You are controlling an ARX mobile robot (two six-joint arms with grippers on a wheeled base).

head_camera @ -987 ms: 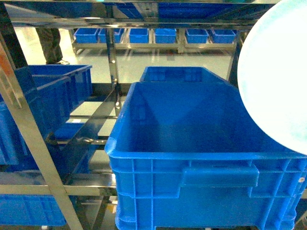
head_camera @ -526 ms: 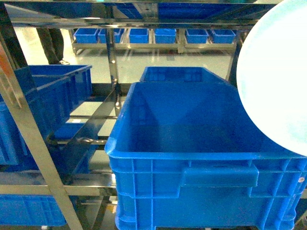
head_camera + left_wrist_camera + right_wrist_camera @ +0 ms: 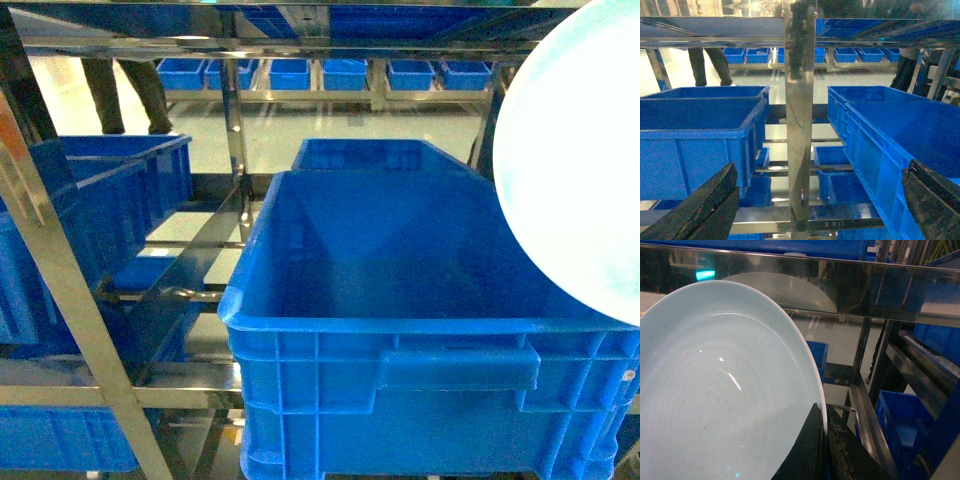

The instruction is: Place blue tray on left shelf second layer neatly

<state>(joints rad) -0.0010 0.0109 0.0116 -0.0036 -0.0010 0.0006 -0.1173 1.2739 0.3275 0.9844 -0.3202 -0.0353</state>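
Between the right gripper's (image 3: pixel 824 450) fingers sits the blue tray's (image 3: pixel 715 395) rim.

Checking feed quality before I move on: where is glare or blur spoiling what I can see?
Head view: the blue tray is blown out almost to white at the right edge, its surface detail lost. Left wrist view: the steel post smears reflections; the open left tool fingers are dark and soft. Right wrist view: the tray is evenly lit with small highlights, the right tool nearly black at its rim.

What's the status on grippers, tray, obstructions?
Right gripper shut on blue tray, held high at right. Left gripper open, empty. Large blue crate and steel post directly ahead.
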